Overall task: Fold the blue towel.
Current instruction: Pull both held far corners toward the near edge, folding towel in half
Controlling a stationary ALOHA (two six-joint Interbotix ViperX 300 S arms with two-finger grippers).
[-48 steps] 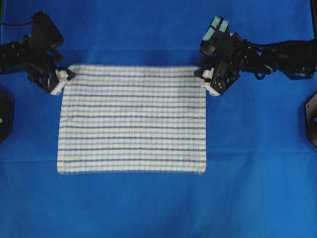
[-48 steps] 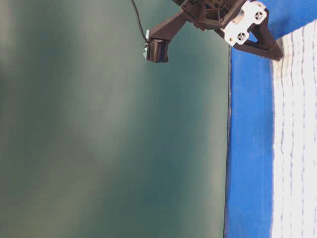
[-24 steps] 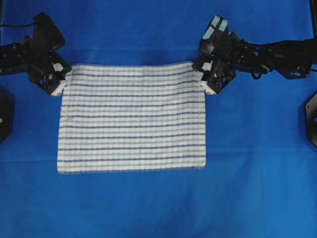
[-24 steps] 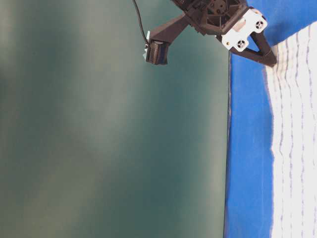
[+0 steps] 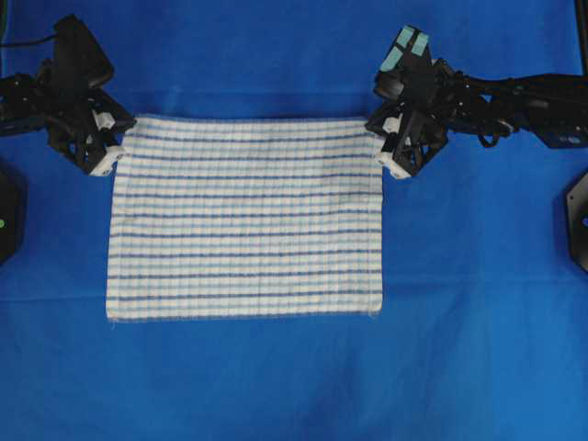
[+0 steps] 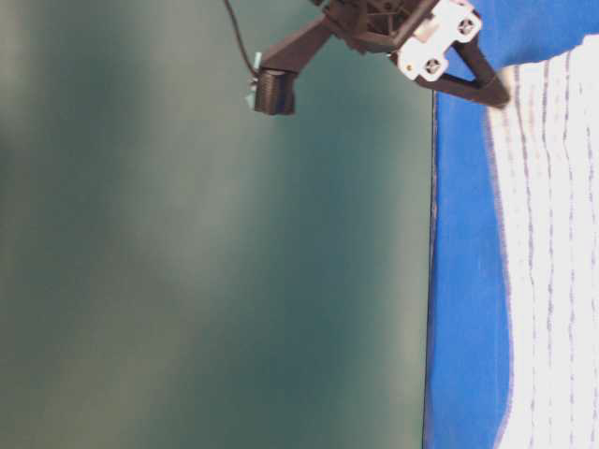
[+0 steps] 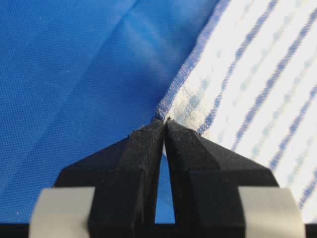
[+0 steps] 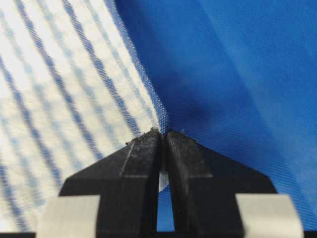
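Bright even light, soft shadows; table-level view blurred, wrist views soft.

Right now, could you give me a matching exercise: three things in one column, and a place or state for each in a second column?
Things:
1. left end effector
2. right end effector
3. towel

Places or states:
A. spread out, not yet folded
B. shut on the towel's corner at upper right of the overhead view
C. shut on the corner at upper left

Pairs: 1-C, 2-B, 3-A
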